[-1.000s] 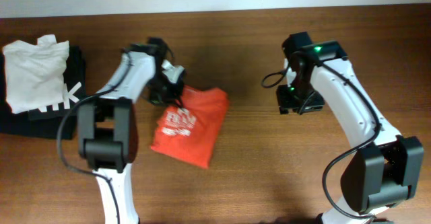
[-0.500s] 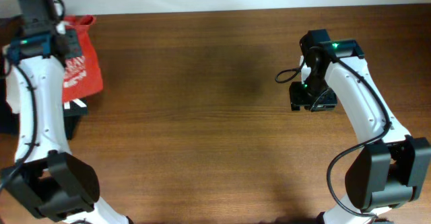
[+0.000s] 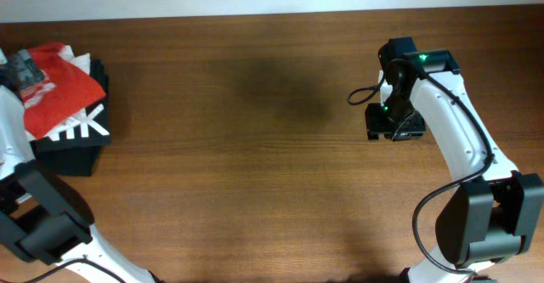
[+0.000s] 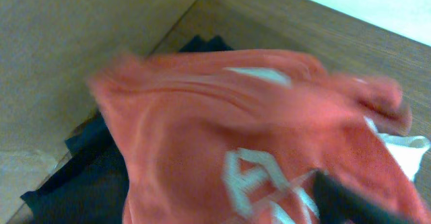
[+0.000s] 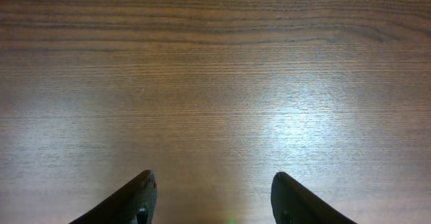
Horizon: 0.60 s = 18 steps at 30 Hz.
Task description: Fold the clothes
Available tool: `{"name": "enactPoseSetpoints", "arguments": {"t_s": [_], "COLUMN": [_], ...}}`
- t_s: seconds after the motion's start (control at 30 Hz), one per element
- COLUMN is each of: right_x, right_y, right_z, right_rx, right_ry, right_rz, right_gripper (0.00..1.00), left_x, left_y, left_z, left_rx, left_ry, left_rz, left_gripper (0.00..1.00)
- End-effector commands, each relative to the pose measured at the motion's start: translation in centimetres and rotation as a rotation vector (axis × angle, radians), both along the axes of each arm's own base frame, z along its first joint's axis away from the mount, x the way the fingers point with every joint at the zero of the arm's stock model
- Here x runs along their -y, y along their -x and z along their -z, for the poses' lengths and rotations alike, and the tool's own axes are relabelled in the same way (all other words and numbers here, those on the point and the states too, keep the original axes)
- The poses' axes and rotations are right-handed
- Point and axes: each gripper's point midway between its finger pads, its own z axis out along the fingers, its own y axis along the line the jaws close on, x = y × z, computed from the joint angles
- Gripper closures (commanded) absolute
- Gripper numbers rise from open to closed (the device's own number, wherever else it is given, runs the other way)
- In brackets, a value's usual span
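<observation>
Well, writing: the shirt (image 3: 59, 92) (image 4: 222, 136) is showing white lettering, too blurred to read; the black garment (image 3: 72, 143) (image 4: 94, 183) is showing white block letters, the last looking like a K.
Surface: a dark brown wood-grain table (image 3: 255, 164) (image 5: 215, 83) is carrying everything, with a pale strip running along its far edge.
Count: one red shirt, one black garment, one white garment (image 3: 81, 62) (image 4: 404, 153), two arms.
Shirt: it is lying crumpled at the table's far left corner, draping over the black garment, with the white garment peeking out beside it.
Left gripper (image 3: 24, 66): it is hanging over the shirt; one dark finger (image 4: 347, 198) is showing against the cloth, and it is opening, not gripping.
Right gripper (image 3: 393, 123) (image 5: 212, 197): its fingers are standing wide apart over bare wood, holding nothing.
</observation>
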Motion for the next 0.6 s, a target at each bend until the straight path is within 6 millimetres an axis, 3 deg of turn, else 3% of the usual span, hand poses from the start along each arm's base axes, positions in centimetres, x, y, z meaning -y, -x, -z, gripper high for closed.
{"name": "enactPoseSetpoints", "arguments": {"t_s": [0.0, 0.07, 0.13, 0.23, 0.3, 0.33, 0.37, 0.4, 0.47, 0.57], "right_x": [0.5, 0.5, 0.4, 0.4, 0.2, -0.7, -1.2, -2.0, -2.8, -4.2], "right_y": [-0.1, -0.1, -0.1, -0.1, -0.3, -0.6, -0.8, -1.3, -1.6, -1.3], "right_z": [-1.0, -1.0, -1.0, -1.0, -0.9, -0.9, -0.9, -0.9, -1.0, -1.2], "right_rx": [0.025, 0.025, 0.025, 0.025, 0.033, 0.042, 0.051, 0.068, 0.080, 0.074], "right_ry": [0.014, 0.014, 0.013, 0.013, -0.002, -0.051, -0.082, -0.126, -0.172, -0.257], "right_rz": [0.006, 0.006, 0.006, 0.006, 0.006, 0.006, 0.006, 0.005, -0.007, -0.095], "right_gripper": [0.41, 0.41, 0.41, 0.37, 0.18, 0.04, 0.01, 0.01, 0.01, 0.01], "left_x": [-2.4, -1.9, 0.9, 5.6, 10.3, 14.3, 16.2, 20.9, 26.2, 32.9], "left_y": [0.7, 0.6, -0.6, -1.7, -2.5, -3.3, -3.5, -3.6, -2.8, 0.8], "left_z": [-3.3, -5.1, -6.7, -5.7, -4.4, -3.6, -3.2, -2.1, -0.9, 1.0], "left_rx": [0.134, 0.187, 0.219, 0.169, 0.094, 0.041, 0.015, -0.064, -0.165, -0.379], "left_ry": [0.061, 0.135, 0.203, 0.294, 0.346, 0.376, 0.386, 0.409, 0.444, 0.457], "left_rz": [-0.045, -0.010, 0.093, 0.185, 0.251, 0.315, 0.343, 0.409, 0.485, 0.561], "left_gripper": [0.01, 0.01, 0.01, 0.01, 0.01, 0.01, 0.01, 0.01, 0.01, 0.01]}}
